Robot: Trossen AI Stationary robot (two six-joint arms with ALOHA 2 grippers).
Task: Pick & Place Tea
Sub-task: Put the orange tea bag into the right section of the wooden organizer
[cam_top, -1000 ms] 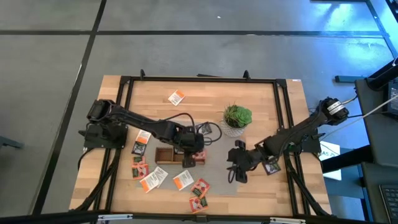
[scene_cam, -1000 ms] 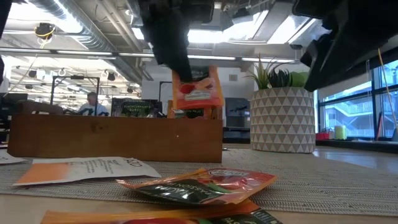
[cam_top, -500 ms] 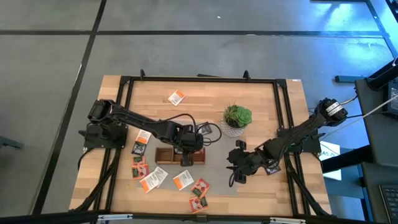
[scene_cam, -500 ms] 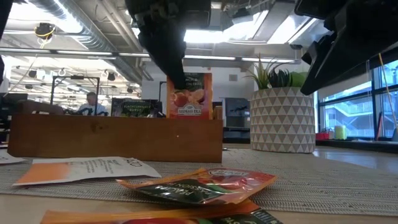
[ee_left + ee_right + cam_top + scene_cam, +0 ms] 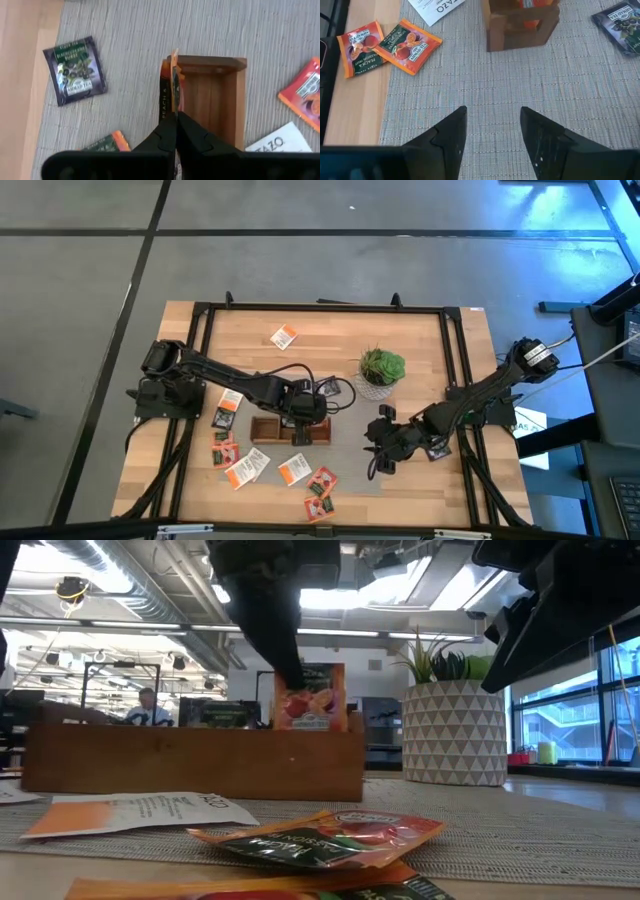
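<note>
My left gripper (image 5: 175,116) is shut on an orange peach tea sachet (image 5: 172,82) and stands over the end compartment of the wooden tray (image 5: 215,95). In the low view the sachet (image 5: 310,695) stands upright with its lower edge hidden behind the tray's wall (image 5: 190,762). Out over the grey mat (image 5: 400,475), right of the tray (image 5: 290,430), my right gripper (image 5: 492,117) is open with nothing between its fingers. Several loose sachets lie flat near the tray, among them a white one (image 5: 295,470) and an orange one (image 5: 321,480). My left gripper pinches the sachet between its two fingers at its upper edge (image 5: 173,106), near one top corner (image 5: 290,670). The fingers slant down from above. The sachet hangs upright below them, edge-on in the wrist view, close to one side wall of the end compartment.
A potted plant (image 5: 382,370) in a white patterned pot (image 5: 455,735) stands right of the tray at the back. A dark sachet (image 5: 75,70) lies on the mat beside the tray. Black frame rails (image 5: 455,380) run along the table's sides.
The held sachet has turned from tilted to upright and has sunk a little, so its lower edge now sits behind the tray's wall. My left gripper has stayed shut on it and tipped slightly.
</note>
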